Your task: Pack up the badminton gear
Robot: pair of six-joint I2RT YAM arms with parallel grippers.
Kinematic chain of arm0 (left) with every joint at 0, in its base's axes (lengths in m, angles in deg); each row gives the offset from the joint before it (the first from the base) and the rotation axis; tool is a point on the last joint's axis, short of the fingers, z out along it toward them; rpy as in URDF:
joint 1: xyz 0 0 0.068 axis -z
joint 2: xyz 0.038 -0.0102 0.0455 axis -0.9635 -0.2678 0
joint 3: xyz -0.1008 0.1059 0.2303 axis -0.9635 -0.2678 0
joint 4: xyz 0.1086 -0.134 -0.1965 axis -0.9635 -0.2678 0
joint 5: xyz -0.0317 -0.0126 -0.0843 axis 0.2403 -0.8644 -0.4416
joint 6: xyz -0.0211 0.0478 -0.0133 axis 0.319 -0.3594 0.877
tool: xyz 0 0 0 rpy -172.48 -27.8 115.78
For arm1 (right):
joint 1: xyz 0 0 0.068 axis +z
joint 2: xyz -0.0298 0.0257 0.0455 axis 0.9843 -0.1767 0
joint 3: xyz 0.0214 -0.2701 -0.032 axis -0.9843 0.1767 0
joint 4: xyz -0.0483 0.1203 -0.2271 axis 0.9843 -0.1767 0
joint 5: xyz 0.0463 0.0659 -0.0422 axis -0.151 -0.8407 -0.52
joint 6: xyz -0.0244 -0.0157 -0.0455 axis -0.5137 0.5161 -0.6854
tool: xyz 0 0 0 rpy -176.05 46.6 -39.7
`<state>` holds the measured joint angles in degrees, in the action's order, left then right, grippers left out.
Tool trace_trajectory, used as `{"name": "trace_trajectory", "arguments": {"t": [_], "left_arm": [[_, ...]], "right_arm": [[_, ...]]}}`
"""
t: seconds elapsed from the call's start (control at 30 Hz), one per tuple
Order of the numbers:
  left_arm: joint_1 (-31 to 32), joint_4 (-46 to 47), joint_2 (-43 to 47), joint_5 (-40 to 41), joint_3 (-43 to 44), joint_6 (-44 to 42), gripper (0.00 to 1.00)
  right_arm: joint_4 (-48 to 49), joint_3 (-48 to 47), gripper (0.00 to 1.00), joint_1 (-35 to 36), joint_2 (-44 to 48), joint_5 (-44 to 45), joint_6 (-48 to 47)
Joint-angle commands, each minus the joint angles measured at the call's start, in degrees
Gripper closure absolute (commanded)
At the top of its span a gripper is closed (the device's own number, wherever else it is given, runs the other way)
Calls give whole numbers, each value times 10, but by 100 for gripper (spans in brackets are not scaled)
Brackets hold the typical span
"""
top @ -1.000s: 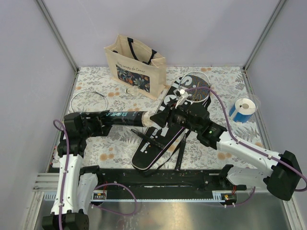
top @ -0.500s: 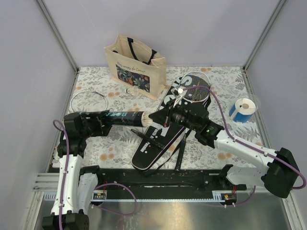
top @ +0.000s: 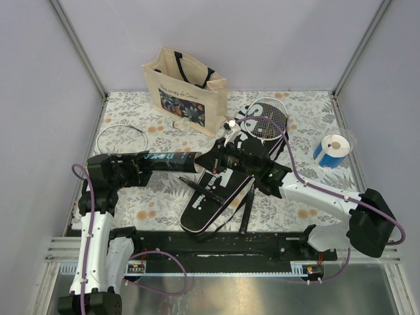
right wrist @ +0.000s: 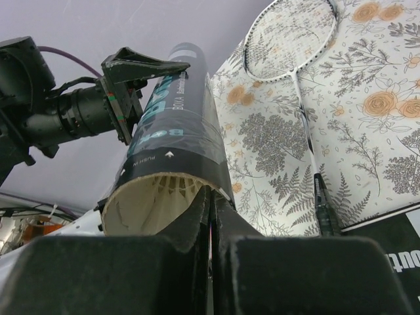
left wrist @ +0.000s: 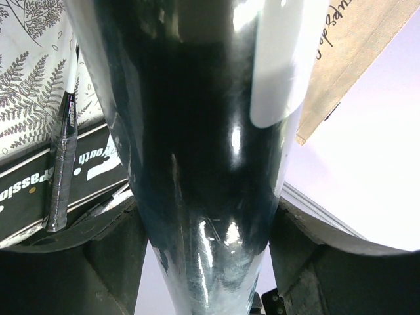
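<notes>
- Top view — your left gripper [top: 134,168] clamps the black tube [top: 167,162] and holds it level above the table [top: 131,203]. The tube's open end faces the right gripper [top: 213,163], which sits right at the mouth, above the racket cover [top: 210,197]. The first racket [top: 266,121] lies with its head on the cover's far end. A tote bag [top: 187,88] stands behind.
- Left wrist — the tube fills the frame, with a finger [left wrist: 111,256] pressed against each side.
- Right wrist — your right fingers [right wrist: 184,236] are pressed together with nothing visible between them, tips at the tube's rim. A white shuttlecock [right wrist: 164,189] shows inside the tube. The second racket [right wrist: 289,39] lies flat on the table beyond.
</notes>
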<state>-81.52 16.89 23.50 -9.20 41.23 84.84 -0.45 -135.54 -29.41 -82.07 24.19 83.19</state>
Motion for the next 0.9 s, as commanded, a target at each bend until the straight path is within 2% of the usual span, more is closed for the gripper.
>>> {"name": "trace_trajectory", "arguments": {"t": [0.0, 0.13, 0.17, 0.23, 0.33, 0.47, 0.57, 0.7, 0.87], "left_arm": [[10, 42, 1, -13, 29, 4, 82], [11, 43, 2, -8, 24, 4, 82], [11, 43, 2, -2, 23, 4, 82], [10, 42, 6, 11, 20, 9, 82], [11, 44, 12, 33, 15, 20, 83], [11, 46, 13, 39, 23, 24, 83], [11, 35, 14, 61, 41, 9, 83], [11, 32, 17, 86, 44, 2, 83], [10, -4, 30, 115, 62, -39, 83]], "right_arm": [[2, -45, 100, 21, -28, 44, 9], [6, -45, 100, 22, -42, 52, 22], [4, -42, 96, 22, -40, 55, 22], [-5, -39, 86, 22, -28, 64, 22], [-44, -37, 65, 21, 4, 91, 13], [-97, -18, 47, 21, 48, 84, 6], [-114, 8, 44, 21, 92, 64, 12], [-161, 0, 40, 19, 131, 80, -10], [-121, 8, 40, -15, 118, 135, -29]]}}
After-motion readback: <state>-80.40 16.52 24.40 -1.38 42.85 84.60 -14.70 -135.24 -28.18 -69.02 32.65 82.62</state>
